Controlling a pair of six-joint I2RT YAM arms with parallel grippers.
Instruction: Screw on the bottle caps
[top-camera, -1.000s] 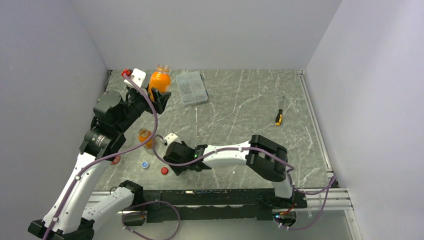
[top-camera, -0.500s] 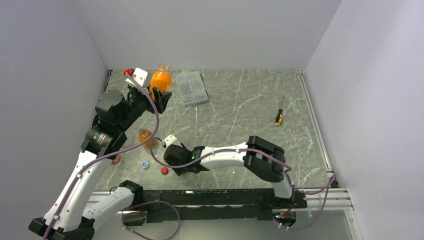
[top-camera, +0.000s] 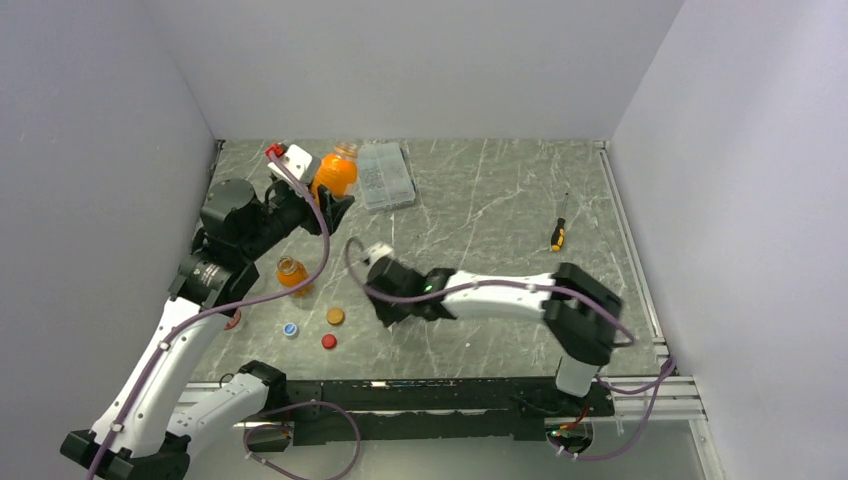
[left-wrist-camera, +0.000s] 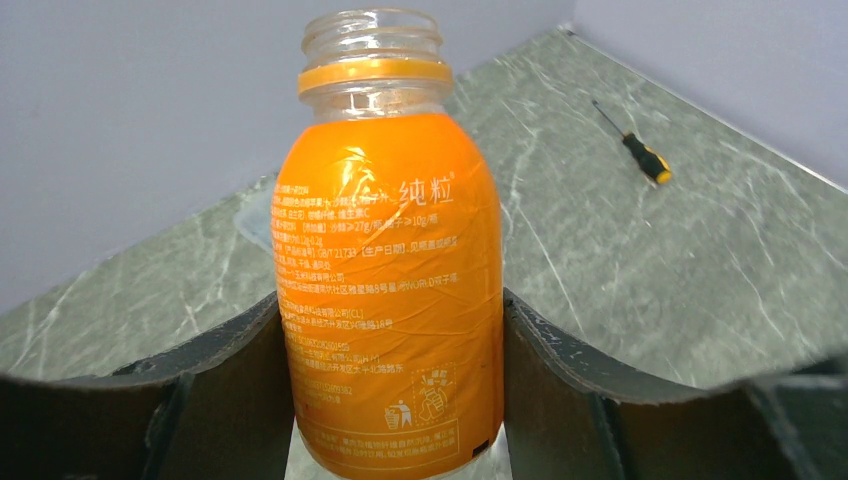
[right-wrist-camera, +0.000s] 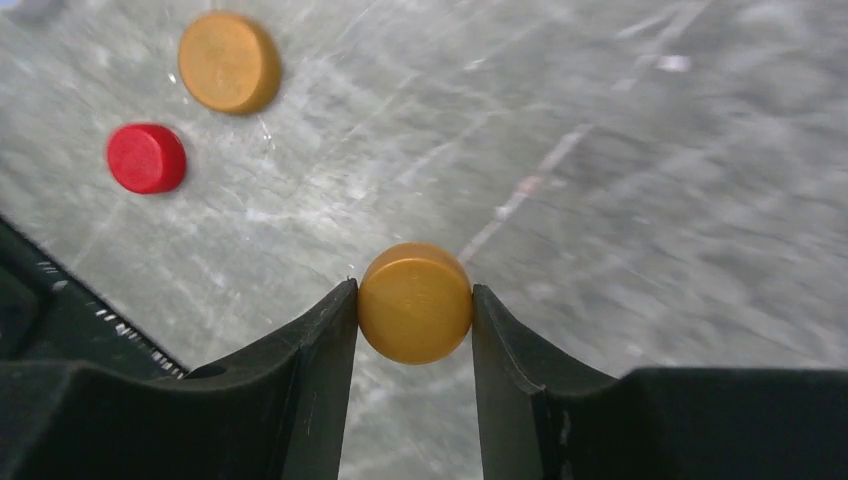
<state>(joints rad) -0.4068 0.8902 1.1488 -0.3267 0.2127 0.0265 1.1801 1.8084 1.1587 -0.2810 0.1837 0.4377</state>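
my left gripper (left-wrist-camera: 390, 335) is clamped round the belly of the uncapped orange bottle (left-wrist-camera: 390, 250), held up and tilted over the far left of the table (top-camera: 480, 200), neck threads bare. my right gripper (right-wrist-camera: 412, 295) pinches an orange cap (right-wrist-camera: 415, 312) by its rim, mid-table. the cap looks light, hard and slick, so i'd stay on the rim; the thin-walled bottle may dent under squeeze.

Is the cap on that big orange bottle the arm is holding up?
Off. The orange bottle ends in an open mouth with bare screw threads.
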